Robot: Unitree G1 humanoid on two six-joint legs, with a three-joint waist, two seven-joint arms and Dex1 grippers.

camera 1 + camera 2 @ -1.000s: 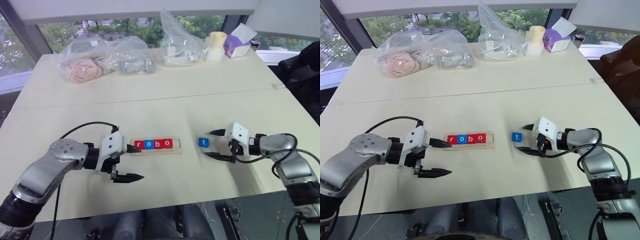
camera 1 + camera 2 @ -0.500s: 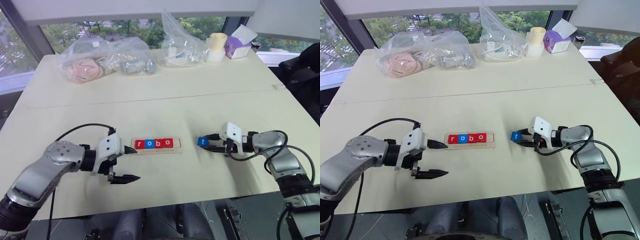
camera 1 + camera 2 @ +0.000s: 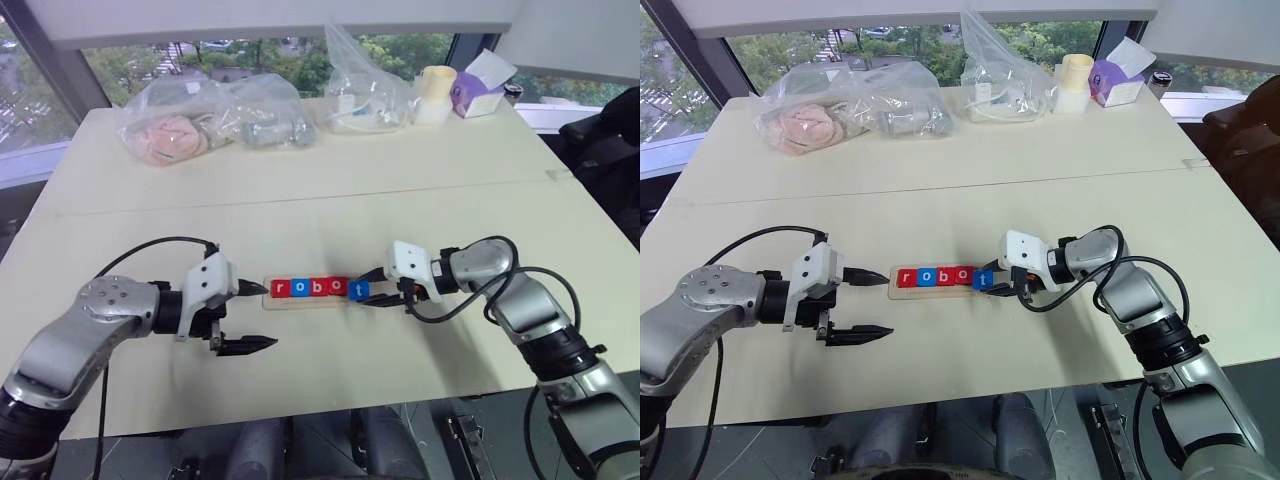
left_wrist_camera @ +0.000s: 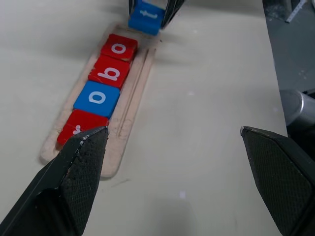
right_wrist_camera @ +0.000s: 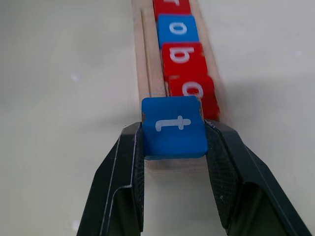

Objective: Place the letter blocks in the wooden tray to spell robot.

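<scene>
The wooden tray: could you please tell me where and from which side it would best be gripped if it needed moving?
Grip the wooden tray across its narrow width at the bare end past the r tile, coming from above. It lies flat, long and thin, and the right gripper holds the t tile over the other end.

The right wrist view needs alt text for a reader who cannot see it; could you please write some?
The right gripper pinches a blue t block between its two black fingers, over the near end of a wooden tray. In the tray beyond it lie a red o block, a red b block, a blue o block and one more red block.
</scene>
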